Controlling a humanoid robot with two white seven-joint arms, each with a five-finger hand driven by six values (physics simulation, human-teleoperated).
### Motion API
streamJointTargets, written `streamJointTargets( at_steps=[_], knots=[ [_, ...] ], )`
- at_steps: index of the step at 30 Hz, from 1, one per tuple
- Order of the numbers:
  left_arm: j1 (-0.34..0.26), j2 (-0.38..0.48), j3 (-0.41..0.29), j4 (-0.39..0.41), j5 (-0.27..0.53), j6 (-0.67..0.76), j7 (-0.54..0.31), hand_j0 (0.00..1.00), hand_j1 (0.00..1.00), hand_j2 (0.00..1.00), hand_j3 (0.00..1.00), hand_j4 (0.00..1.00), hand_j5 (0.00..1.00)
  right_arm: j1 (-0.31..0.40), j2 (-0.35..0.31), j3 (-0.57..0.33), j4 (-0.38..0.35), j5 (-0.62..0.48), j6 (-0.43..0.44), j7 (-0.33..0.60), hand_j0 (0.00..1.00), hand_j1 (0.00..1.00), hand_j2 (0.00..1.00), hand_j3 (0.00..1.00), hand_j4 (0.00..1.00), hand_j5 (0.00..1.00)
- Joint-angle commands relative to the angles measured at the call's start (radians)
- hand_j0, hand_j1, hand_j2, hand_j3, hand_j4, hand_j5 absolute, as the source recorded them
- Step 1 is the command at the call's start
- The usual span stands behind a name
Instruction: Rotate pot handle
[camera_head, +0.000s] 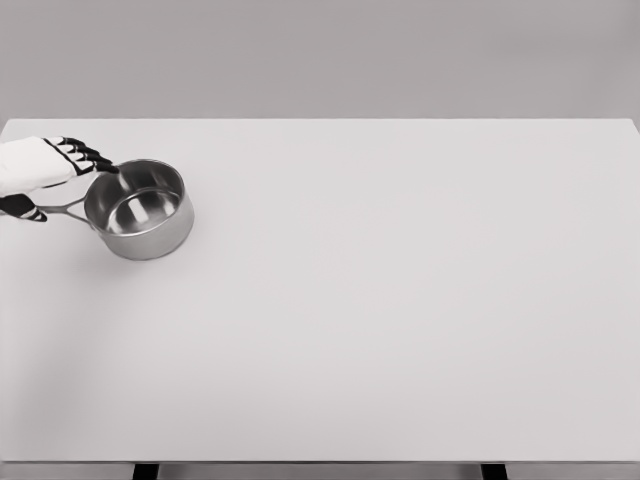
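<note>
A shiny steel pot (140, 210) stands upright on the white table (400, 300) near its left edge. Its thin metal handle (62, 210) points left, toward the picture's edge. My left hand (62, 188) comes in from the left edge, white with black fingers. The fingers (90, 155) stretch out above the handle and their tips reach the pot's far-left rim. The dark thumb (20, 208) lies at the handle's outer end, on its near side. The hand is open, with the handle running between fingers and thumb. My right arm is out of view.
The table's left edge runs close to the pot and hand. Two dark table legs (146, 470) show below the front edge.
</note>
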Motion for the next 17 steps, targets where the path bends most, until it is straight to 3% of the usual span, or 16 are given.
streamJointTargets(
  at_steps=[1, 7, 10, 12, 17],
  knots=[
    [0.0, 0.007, 0.006, -0.033, 0.009, 0.001, 0.004, 1.0, 1.0, 1.0, 1.0, 1.0, 1.0, 0.0, 0.0, 0.0, 0.0, -0.001, 0.0, 0.0, 1.0, 1.0, 1.0, 1.0, 1.0, 1.0],
    [0.0, 0.047, 0.007, -0.047, 0.161, 0.001, 0.002, 1.0, 1.0, 1.0, 1.0, 1.0, 1.0, 0.0, 0.0, 0.0, 0.0, -0.001, 0.0, 0.0, 1.0, 1.0, 1.0, 1.0, 1.0, 1.0],
    [0.0, 0.062, 0.049, -0.044, 0.235, 0.001, 0.001, 1.0, 1.0, 1.0, 1.0, 1.0, 1.0, 0.0, 0.0, 0.0, 0.0, -0.001, 0.0, 0.0, 1.0, 1.0, 1.0, 1.0, 1.0, 1.0],
    [0.0, 0.058, 0.06, -0.026, 0.339, 0.001, -0.001, 1.0, 1.0, 1.0, 1.0, 1.0, 1.0, 0.0, 0.0, 0.0, 0.0, -0.001, 0.0, 0.0, 1.0, 1.0, 1.0, 1.0, 1.0, 1.0],
    [-0.005, 0.027, 0.07, 0.06, 0.339, 0.001, 0.001, 1.0, 1.0, 1.0, 1.0, 1.0, 1.0, 0.0, 0.0, 0.0, 0.0, -0.001, 0.0, 0.0, 1.0, 1.0, 1.0, 1.0, 1.0, 1.0]
  ],
)
